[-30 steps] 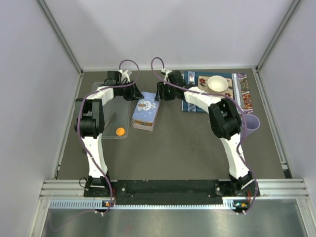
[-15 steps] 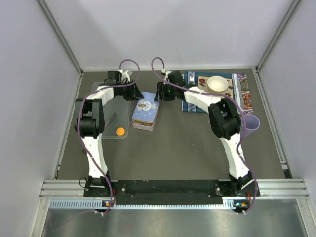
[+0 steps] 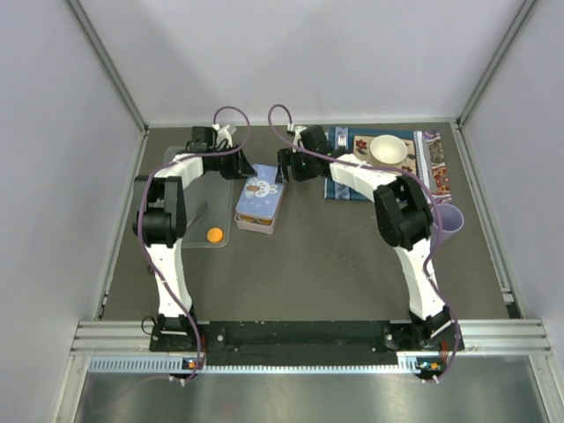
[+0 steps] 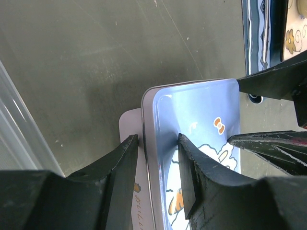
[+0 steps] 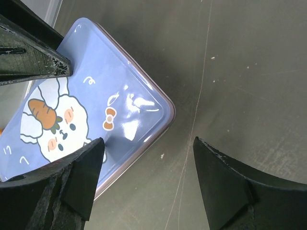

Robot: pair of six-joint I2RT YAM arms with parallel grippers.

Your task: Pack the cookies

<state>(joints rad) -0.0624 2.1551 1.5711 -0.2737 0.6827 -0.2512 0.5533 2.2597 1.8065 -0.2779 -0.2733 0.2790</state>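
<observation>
A blue bunny-print lid (image 3: pixel 260 196) lies over a pale box (image 3: pixel 254 224) at the table's middle back. My left gripper (image 3: pixel 245 170) is part open over the lid's (image 4: pixel 206 110) far left rim, one finger outside by the box wall (image 4: pixel 130 124), the other on the blue top. My right gripper (image 3: pixel 284 167) stands open at the lid's (image 5: pixel 96 96) far right corner, one finger above the lid and the other over bare table, holding nothing. One orange cookie (image 3: pixel 214 234) rests on a clear tray (image 3: pixel 198 189) to the left of the box. Orange cookies inside the box show at its front edge.
A patterned mat (image 3: pixel 348 189) with a white bowl (image 3: pixel 388 150) lies at the back right. A purple cup (image 3: pixel 448 220) stands beside the right arm. Grey enclosure walls close in the back and both sides.
My right gripper's jaws have spread wider and no longer pinch the lid's corner. The left gripper and the lid have stayed put.
</observation>
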